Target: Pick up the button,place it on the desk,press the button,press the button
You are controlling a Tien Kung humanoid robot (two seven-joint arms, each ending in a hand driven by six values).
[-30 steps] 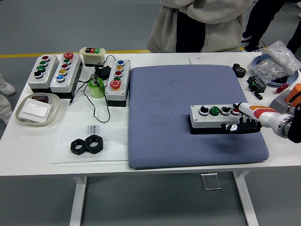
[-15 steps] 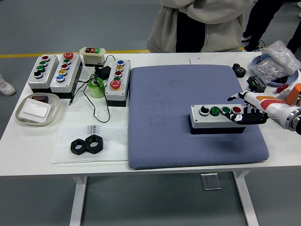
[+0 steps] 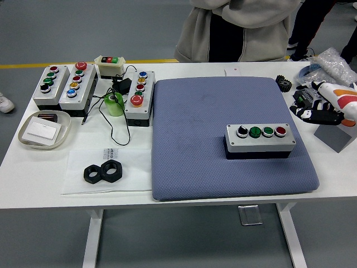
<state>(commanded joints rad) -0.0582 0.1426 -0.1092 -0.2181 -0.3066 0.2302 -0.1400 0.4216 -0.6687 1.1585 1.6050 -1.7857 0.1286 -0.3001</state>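
The right hand (image 3: 315, 111) has pulled back off the button box (image 3: 260, 140), which now sits well to its left on the blue mat (image 3: 195, 145). Its fingers are loosely spread, holding nothing, so the pressing looks done.

A white worktop (image 3: 184, 195) stands on white legs (image 3: 92, 237) over a smooth grey floor (image 3: 83, 28). A yellow line (image 3: 56, 64) runs across the floor behind the worktop's far left edge. The light is even and soft, with faint shadows beneath the worktop.
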